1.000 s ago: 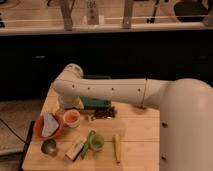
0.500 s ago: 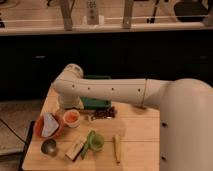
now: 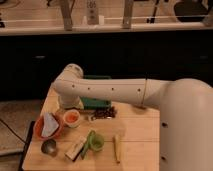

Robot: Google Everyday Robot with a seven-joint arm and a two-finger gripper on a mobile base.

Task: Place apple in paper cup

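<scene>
Orange-red fruit sits inside the paper cup [image 3: 72, 118] now: the apple [image 3: 72, 117] fills most of its white rim, just right of the orange-red bowl [image 3: 40, 134]. Set against a second ago, nothing on the table has shifted and the big white arm [image 3: 107, 90] holds the same bent pose above the back of the table, so from where I stand the placing looks done, with only the pull-back left.

I can't pick out the gripper [image 3: 65, 103] properly; it seems to hang below the arm's elbow, just behind the cup, mostly hidden by the arm itself, and whether it has let go I cannot tell. The apple rests in the cup either way.

As for the other holders: the orange-red bowl carries a grey-blue cloth [image 3: 49, 125] heaped in it. A small green cup [image 3: 96, 141] stands near the middle front; what it contains I can't make out. A green bin [image 3: 96, 103] sits at the back, partly under the arm, with a dark cluster of something [image 3: 104, 113] just in front of it. A round grey object [image 3: 49, 147] lies at the front left, near a boxy packet [image 3: 76, 149], and a pale stick-like item [image 3: 117, 147] lies to the right.
</scene>
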